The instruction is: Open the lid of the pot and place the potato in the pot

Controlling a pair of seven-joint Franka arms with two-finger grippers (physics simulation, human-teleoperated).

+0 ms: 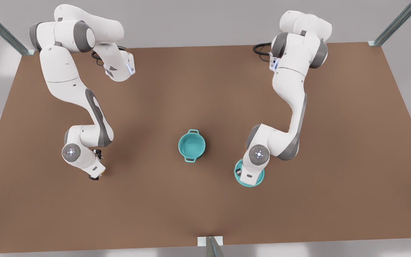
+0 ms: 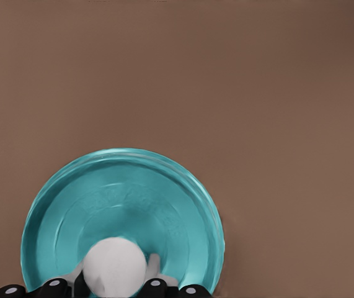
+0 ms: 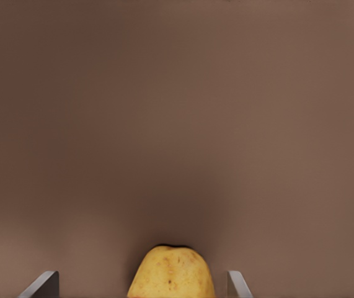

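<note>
The teal pot (image 1: 191, 145) stands uncovered at the table's middle, its inside bare. The pot lid (image 2: 127, 205) lies toward the front view's right (image 1: 250, 181), partly under a wrist. My left gripper (image 2: 116, 276) is over it with a finger on each side of the white knob (image 2: 115, 266), shut on it. Whether the lid rests on the table or hangs just above it I cannot tell. Toward the front view's left, my right gripper (image 3: 141, 284) is low over the table and open. The yellow potato (image 3: 172, 272) sits between its fingers, with gaps on both sides.
The brown table (image 1: 205, 89) stretches wide around the pot. Metal frame posts stand at the far corners (image 1: 21, 50) and at the middle of the near edge (image 1: 211, 244).
</note>
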